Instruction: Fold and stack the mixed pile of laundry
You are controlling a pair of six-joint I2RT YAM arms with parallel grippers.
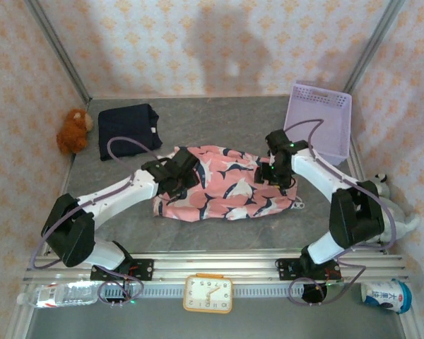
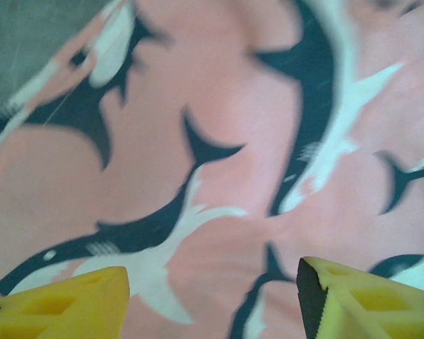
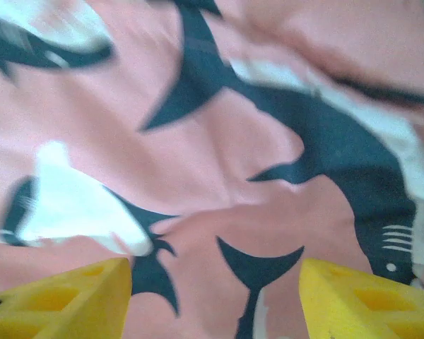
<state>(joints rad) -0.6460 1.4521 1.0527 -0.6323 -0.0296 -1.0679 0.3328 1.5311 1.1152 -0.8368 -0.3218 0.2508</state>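
The pink garment [image 1: 226, 185] with navy-and-white shark print lies spread across the middle of the table. The dark navy garment [image 1: 127, 129] sits folded at the back left. My left gripper [image 1: 186, 168] hovers over the pink cloth's upper left edge. In the left wrist view its yellow fingers [image 2: 71, 304] stand wide apart, the gripper [image 2: 212, 282] open, with flat pink cloth [image 2: 219, 141] below. My right gripper [image 1: 272, 173] is over the cloth's upper right part. It [image 3: 215, 279] is open too, with only printed cloth [image 3: 198, 141] beneath it.
A lavender perforated basket [image 1: 318, 119] stands at the back right. A brown plush toy [image 1: 74, 131] sits against the left wall, beside the navy garment. At the near rail are a clock [image 1: 208, 293], a plastic bottle [image 1: 63, 293] and a can [image 1: 386, 295].
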